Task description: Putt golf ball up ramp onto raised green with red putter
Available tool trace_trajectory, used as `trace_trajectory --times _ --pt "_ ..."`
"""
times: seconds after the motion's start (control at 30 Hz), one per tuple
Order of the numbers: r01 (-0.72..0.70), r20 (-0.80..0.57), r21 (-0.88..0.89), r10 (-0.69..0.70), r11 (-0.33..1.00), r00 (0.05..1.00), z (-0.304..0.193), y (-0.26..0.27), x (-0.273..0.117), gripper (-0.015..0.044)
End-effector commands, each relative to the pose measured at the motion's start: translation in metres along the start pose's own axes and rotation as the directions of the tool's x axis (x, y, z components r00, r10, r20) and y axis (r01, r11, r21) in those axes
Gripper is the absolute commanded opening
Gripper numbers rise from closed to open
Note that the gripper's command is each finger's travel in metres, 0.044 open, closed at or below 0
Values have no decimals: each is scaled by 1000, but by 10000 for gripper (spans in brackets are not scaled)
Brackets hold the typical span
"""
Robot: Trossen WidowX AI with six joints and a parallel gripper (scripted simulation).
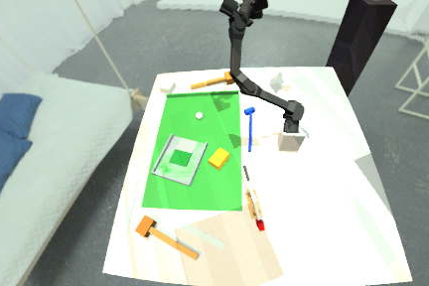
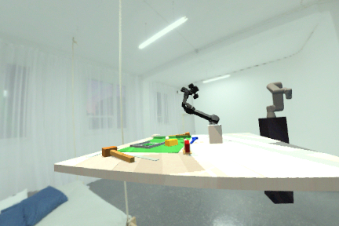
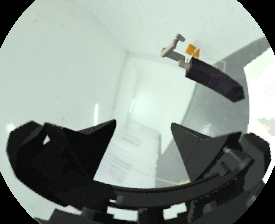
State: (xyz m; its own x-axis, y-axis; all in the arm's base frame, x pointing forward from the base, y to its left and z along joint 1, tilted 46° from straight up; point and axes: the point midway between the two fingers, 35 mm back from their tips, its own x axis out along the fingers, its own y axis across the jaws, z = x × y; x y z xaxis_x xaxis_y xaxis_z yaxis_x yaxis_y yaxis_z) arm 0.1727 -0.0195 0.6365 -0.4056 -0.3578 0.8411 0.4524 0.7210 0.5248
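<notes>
The red putter lies right of the green mat [image 1: 157,196] near its front corner; its red head [image 1: 260,224] [image 2: 187,146] faces the front and its dark handle end [image 1: 246,173] points back. A tan support [image 1: 253,205] is at its shaft. The white golf ball [image 1: 199,115] rests on the back part of the mat. The raised green [image 1: 181,157] is a darker square inside the grey-edged ramp piece, whose pale slope [image 1: 186,144] faces the ball. My gripper [image 3: 144,124] is open and empty, raised high beyond the back of the table, far from putter and ball.
A yellow block [image 1: 218,158] [image 2: 171,142] sits on the mat right of the ramp. A blue putter [image 1: 250,131] lies between mat and arm base [image 1: 290,143]. An orange mallet [image 1: 174,242] [image 2: 122,154] lies at the front left, another orange tool [image 1: 211,82] at the back.
</notes>
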Motion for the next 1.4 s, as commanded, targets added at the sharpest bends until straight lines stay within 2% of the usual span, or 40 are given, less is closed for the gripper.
trace_trajectory --times 0.0,0.03,0.3,0.5,0.67,0.97,1.17,1.37 --pt "3 1 1 -3 1000 1000 2 0 1 426" --pt "13 2 4 -13 1000 1000 8 0 4 440" --pt "192 -16 37 -192 981 981 88 -33 48 440" --pt "350 -84 8 -348 937 934 123 -88 79 440" --pt "471 -175 -51 -472 881 864 130 -145 98 440" --pt "597 -388 -247 -643 763 661 92 -254 103 440" --pt "596 -547 -360 -680 718 488 40 -301 81 440" --pt "538 -662 -481 -689 692 295 -20 -341 43 440"
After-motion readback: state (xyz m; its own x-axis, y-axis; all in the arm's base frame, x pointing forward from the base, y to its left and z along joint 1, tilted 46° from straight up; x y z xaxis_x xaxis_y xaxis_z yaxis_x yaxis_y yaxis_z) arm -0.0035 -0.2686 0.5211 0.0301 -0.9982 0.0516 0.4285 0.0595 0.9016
